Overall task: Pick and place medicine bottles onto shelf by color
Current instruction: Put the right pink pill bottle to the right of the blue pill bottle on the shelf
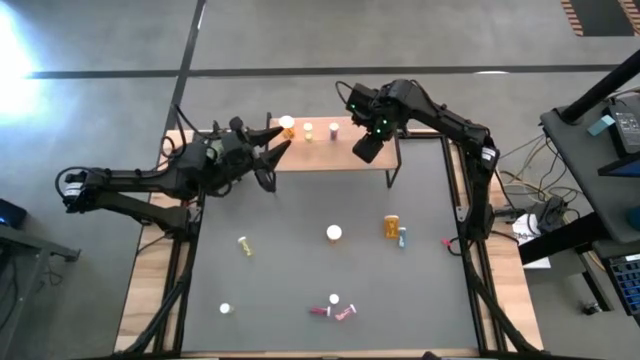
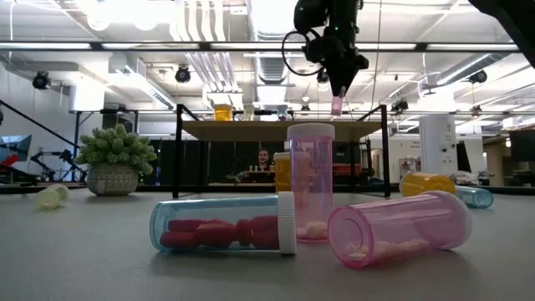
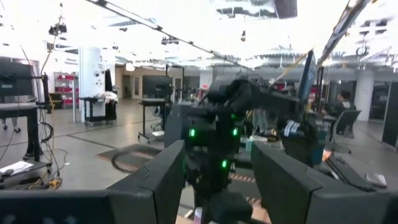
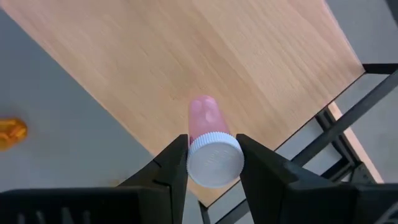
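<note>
The shelf [image 1: 330, 155] is a light-wood board on black legs at the table's far middle. An orange bottle [image 1: 287, 125], a yellowish bottle [image 1: 308, 130] and a blue bottle [image 1: 334, 130] stand along its far edge. My right gripper [image 1: 366, 148] is above the shelf's right part, shut on a pink bottle with a white cap [image 4: 204, 118]. This bottle also shows in the low view [image 2: 337, 104], hanging above the board [image 2: 284, 130]. My left gripper [image 1: 278, 142] is open and empty at the shelf's left end, and its fingers [image 3: 161, 180] face the right arm. My right gripper pinches the pink bottle's white cap [image 4: 214, 160] between its two fingers [image 4: 174, 163]. The fingers come from above, pointing down. The bottle hangs below them, cap up and body down, clear of the shelf board [image 4: 236, 62].
Loose bottles lie on the table: a yellowish one [image 1: 244, 245], an orange one [image 1: 391, 226] beside a blue one [image 1: 402, 238], a white-capped one [image 1: 334, 233], and pink ones near the front [image 1: 345, 313]. A potted plant [image 2: 113, 163] stands at the left in the low view.
</note>
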